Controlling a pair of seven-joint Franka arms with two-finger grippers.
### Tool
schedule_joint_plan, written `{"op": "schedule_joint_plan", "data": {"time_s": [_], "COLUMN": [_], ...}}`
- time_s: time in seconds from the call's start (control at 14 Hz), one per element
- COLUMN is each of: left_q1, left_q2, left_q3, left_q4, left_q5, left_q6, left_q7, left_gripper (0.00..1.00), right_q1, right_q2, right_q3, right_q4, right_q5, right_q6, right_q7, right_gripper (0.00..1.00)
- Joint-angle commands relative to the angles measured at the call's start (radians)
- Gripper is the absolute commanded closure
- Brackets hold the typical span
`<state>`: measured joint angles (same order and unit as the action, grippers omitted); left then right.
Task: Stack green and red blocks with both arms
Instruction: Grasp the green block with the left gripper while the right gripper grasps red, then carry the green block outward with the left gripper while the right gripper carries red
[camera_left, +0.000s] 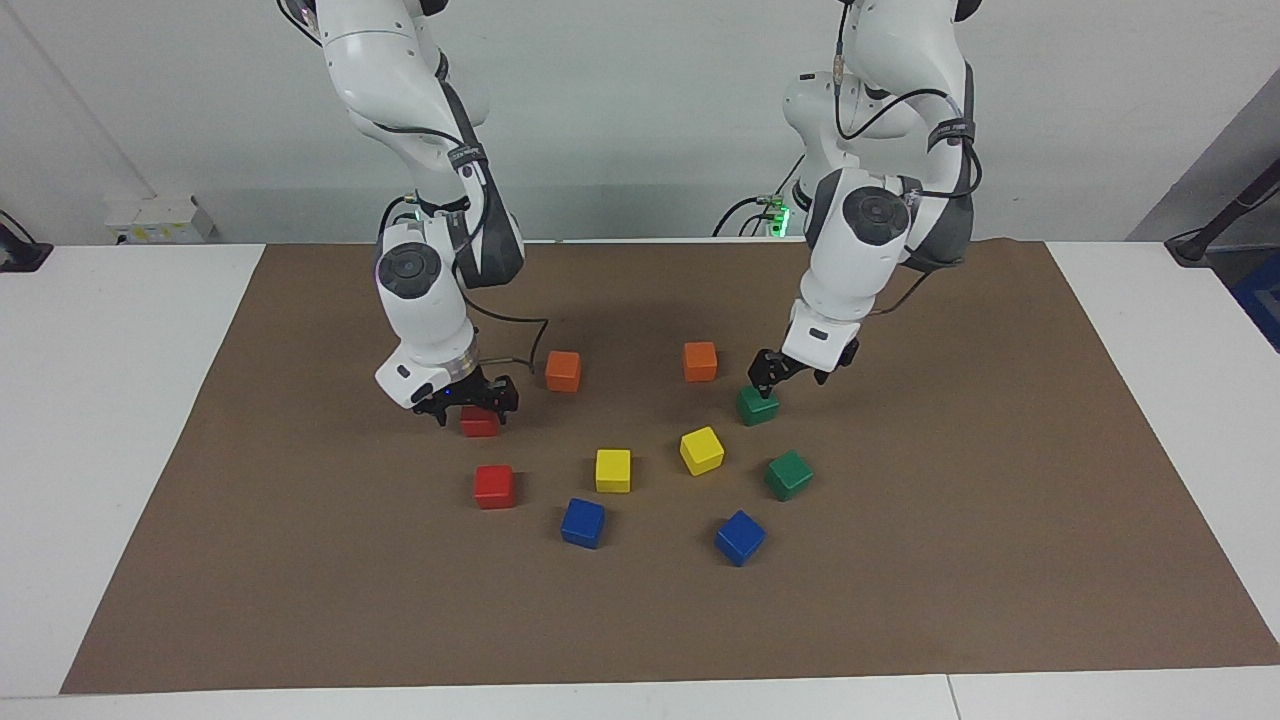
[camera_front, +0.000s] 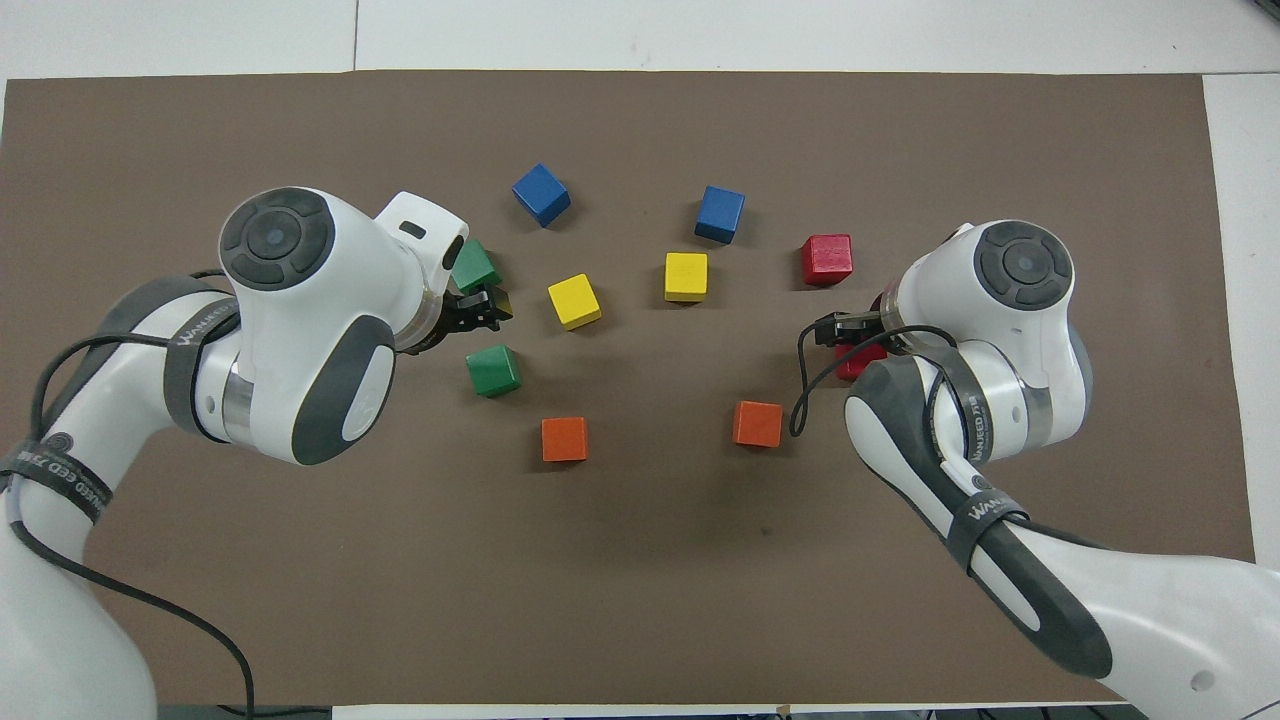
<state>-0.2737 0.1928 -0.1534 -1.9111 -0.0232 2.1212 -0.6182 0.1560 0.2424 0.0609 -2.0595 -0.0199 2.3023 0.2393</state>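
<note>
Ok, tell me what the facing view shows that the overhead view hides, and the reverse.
Facing view only: the black left gripper hangs high near the nearer dark green cube, and the black right gripper is down on the nearer bright red cube.

Both views: how each arm reaches in from the robots' end.

Both: the farther green cube, the farther red cube, orange, yellow and blue cubes on the brown mat.

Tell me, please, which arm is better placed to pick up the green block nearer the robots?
The left arm. Its left claw is still high near that green block, beside the orange block. The right claw is down at a red block, toward the right arm's end of the table.
</note>
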Motion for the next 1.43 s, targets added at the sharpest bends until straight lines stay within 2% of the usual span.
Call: {"op": "schedule_joint_plan", "data": {"time_s": [0.0, 0.14, 0.43, 0.57, 0.64, 0.86, 0.93, 1.0, 1.07, 1.15, 1.36], "left_q1": [-0.016, -0.033, -0.082, -0.082, -0.082, -0.079, -0.075, -0.075, -0.075, -0.075, -0.076], "left_q2": [-0.004, -0.001, 0.054, 0.063, 0.063, 0.077, 0.077, 0.077, 0.077, 0.076, 0.076], "left_q3": [0.014, 0.015, 0.017, 0.017, 0.017, 0.017, 0.015, 0.015, 0.015, 0.015, 0.014], "left_q4": [-0.057, -0.088, -0.091, -0.089, -0.091, -0.094, -0.094, -0.095, -0.108, -0.124, -0.178], "left_q5": [0.002, 0.006, 0.014, 0.015, 0.046, 0.092, 0.094, 0.094, 0.092, 0.092, 0.092], "left_q6": [0.063, 0.077, 0.124, 0.138, 0.138, 0.14, 0.141, 0.141, 0.146, 0.167, 0.241], "left_q7": [-0.021, -0.044, -0.221, -0.221, -0.215, -0.209, -0.195, -0.18, -0.178, -0.181, -0.195], "left_gripper": [0.0, 0.0, 0.0, 0.0, 0.0, 0.0, 0.0, 0.0, 0.0, 0.0, 0.0], "right_q1": [-0.001, 0.001, 0.011, 0.011, 0.011, 0.011, 0.01, 0.01, 0.01, 0.01, -0.03], "right_q2": [-0.034, -0.038, -0.052, -0.052, -0.052, -0.051, -0.052, -0.052, -0.052, -0.051, -0.052], "right_q3": [0.004, 0.004, 0.004, 0.004, 0.004, 0.004, 0.004, 0.004, 0.004, 0.004, -0.003], "right_q4": [-0.051, -0.065, -0.091, -0.096, -0.096, -0.096, -0.096, -0.096, -0.096, -0.09, -0.067], "right_q5": [0.011, 0.011, 0.011, 0.011, 0.011, 0.011, 0.011, 0.011, 0.011, 0.011, 0.011], "right_q6": [0.031, 0.031, 0.034, 0.051, 0.051, 0.055, 0.057, 0.057, 0.054, 0.048, 0.022], "right_q7": [0.02, 0.02, 0.028, 0.028, 0.028, 0.028, 0.028, 0.028, 0.029, 0.038, -0.001], "right_gripper": [0.0, 0.0, 0.0, 0.01, 0.04, 0.23, 0.33, 0.52, 0.85, 1.0, 1.0]}}
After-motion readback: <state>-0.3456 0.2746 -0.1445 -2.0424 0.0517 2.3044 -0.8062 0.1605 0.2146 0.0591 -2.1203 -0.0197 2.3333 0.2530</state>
